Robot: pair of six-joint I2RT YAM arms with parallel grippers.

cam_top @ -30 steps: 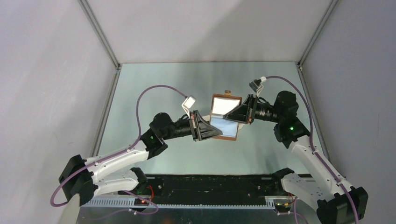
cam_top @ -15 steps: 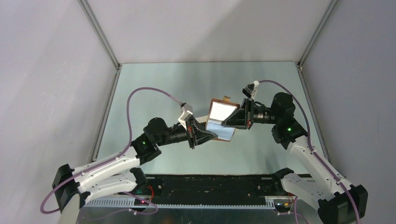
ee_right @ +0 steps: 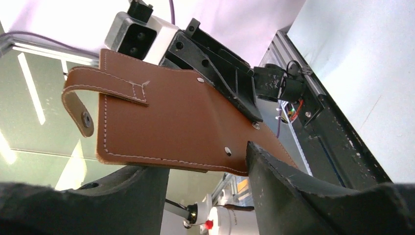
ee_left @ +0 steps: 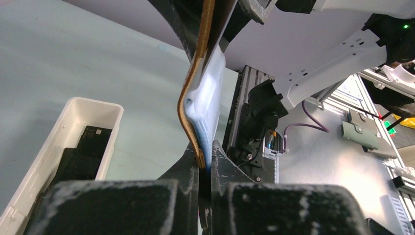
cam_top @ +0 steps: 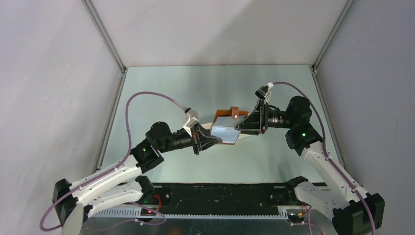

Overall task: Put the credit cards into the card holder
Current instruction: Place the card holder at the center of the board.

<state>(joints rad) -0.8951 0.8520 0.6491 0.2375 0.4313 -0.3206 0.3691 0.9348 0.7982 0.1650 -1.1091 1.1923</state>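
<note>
The brown leather card holder (cam_top: 226, 132) hangs open above the table between both arms. My left gripper (cam_top: 217, 140) is shut on its lower edge; in the left wrist view the card holder (ee_left: 198, 93) rises edge-on from the clamped fingertips (ee_left: 204, 165), pale blue lining to the right. My right gripper (cam_top: 243, 127) is open. In the right wrist view the card holder's outer face (ee_right: 171, 122) and snap tab (ee_right: 78, 100) lie across the gap of the right gripper (ee_right: 205, 191). Dark credit cards (ee_left: 87, 149) lie in a white tray.
The white oblong tray (ee_left: 93, 104) sits on the pale green table (cam_top: 166, 83) beneath the card holder. Grey walls close in the table on three sides. A black rail (cam_top: 220, 196) runs along the near edge between the arm bases.
My right gripper has opened and let go of the card holder. The card holder still hangs between the grippers, pale blue lining showing from above. The left arm drew back leftward, still gripping.
</note>
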